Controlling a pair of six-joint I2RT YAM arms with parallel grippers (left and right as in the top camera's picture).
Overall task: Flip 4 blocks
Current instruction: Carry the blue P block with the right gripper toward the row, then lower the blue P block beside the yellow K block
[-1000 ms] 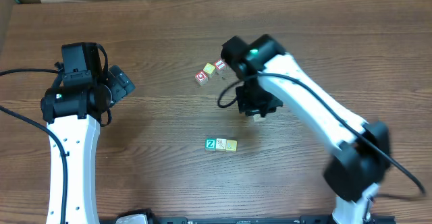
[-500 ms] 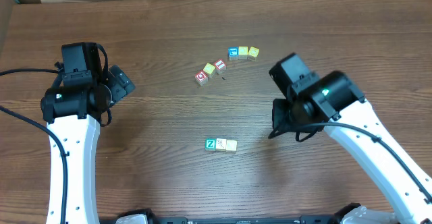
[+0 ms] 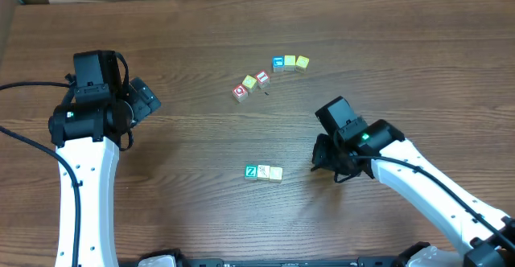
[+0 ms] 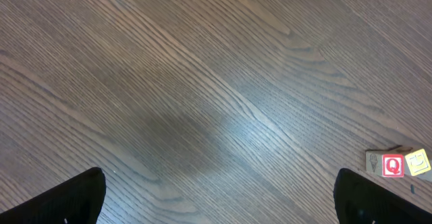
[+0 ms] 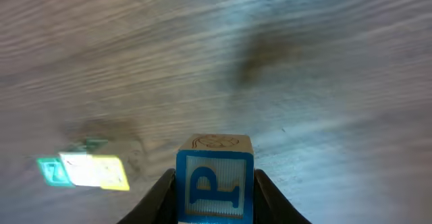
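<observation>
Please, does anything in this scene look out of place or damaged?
Nothing looks damaged or spilled. Only the blue P block is away from the others, gripped in the jaws of the right gripper. The row with two red blocks lies diagonally, unlike the Z row and the top row.

Robot lab (wood-grain table (image 3: 201,219))

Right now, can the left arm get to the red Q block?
Probably yes. The left tool is open and empty, and only bare table lies between it and the red Q block.
</observation>
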